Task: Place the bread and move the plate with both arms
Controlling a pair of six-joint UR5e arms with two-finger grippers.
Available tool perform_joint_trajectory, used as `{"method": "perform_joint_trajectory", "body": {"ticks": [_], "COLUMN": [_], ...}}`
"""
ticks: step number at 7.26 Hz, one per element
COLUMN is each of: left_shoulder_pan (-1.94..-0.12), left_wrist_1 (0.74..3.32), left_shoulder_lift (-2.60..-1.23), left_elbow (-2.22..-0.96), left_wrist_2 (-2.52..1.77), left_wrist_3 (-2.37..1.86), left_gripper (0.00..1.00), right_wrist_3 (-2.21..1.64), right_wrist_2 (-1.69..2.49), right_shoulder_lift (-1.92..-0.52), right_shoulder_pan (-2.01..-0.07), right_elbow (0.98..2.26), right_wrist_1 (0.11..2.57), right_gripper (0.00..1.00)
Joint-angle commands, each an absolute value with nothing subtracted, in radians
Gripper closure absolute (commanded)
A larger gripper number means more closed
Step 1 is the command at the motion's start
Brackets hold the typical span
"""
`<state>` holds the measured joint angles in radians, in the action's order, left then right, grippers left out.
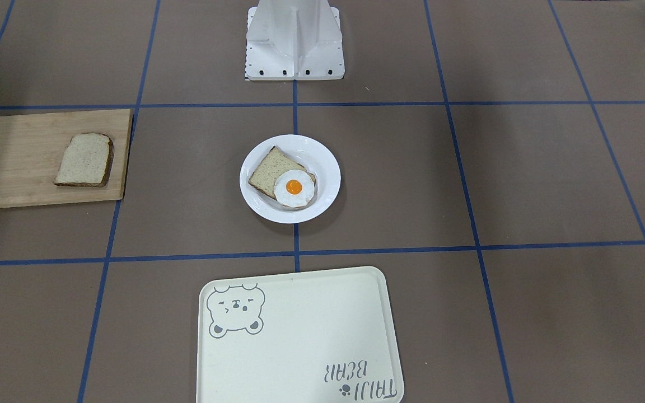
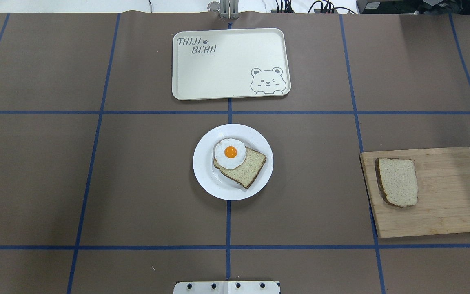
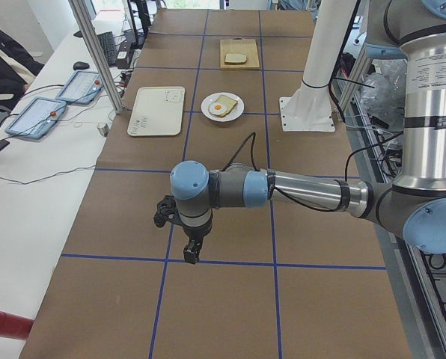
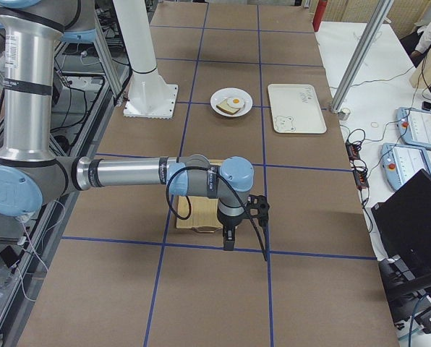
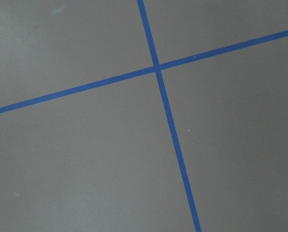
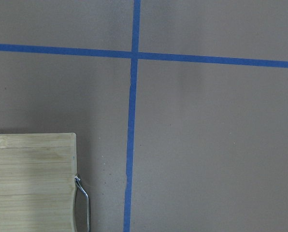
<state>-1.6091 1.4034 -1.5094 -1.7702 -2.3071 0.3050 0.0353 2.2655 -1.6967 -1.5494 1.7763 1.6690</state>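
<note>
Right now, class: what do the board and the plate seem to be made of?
The board looks like matte bamboo or wood: pale glued strips with grain. The plate looks like smooth white ceramic, perhaps plastic: its rim has a faint sheen.

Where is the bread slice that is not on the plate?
In the overhead view, the bread lies on the wooden cutting board at the right side, far right of the white plate.

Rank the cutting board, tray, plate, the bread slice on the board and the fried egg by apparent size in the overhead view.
1. cutting board
2. tray, a close second; it lies farther from the camera, so these two are unsure
3. plate
4. bread slice
5. fried egg
</note>
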Motion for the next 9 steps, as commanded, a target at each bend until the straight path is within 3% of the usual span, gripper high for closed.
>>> {"method": "perform_joint_trajectory", "body": {"ticks": [1, 7, 9], "left_shoulder_pan": [-1.609, -1.611, -1.609], "left_wrist_1": [1.404, 1.425, 1.579], "left_shoulder_lift": [-1.509, -1.538, -1.577], "left_elbow": [-1.772, -1.856, -1.812], "left_wrist_2": [-2.307, -2.301, -2.299], "left_wrist_3": [0.305, 0.298, 0.301], "left_gripper": [0.02, 0.02, 0.02], "right_wrist_3": [0.034, 0.032, 0.029], "right_wrist_2": [2.266, 2.267, 2.292], "right_shoulder_lift": [-1.697, -1.634, -1.618], "right_shoulder_pan": [-1.549, -1.548, -1.549], "right_elbow": [1.776, 1.85, 1.842], "right_wrist_1": [1.669, 1.602, 1.571], "right_gripper": [0.0, 0.0, 0.0]}}
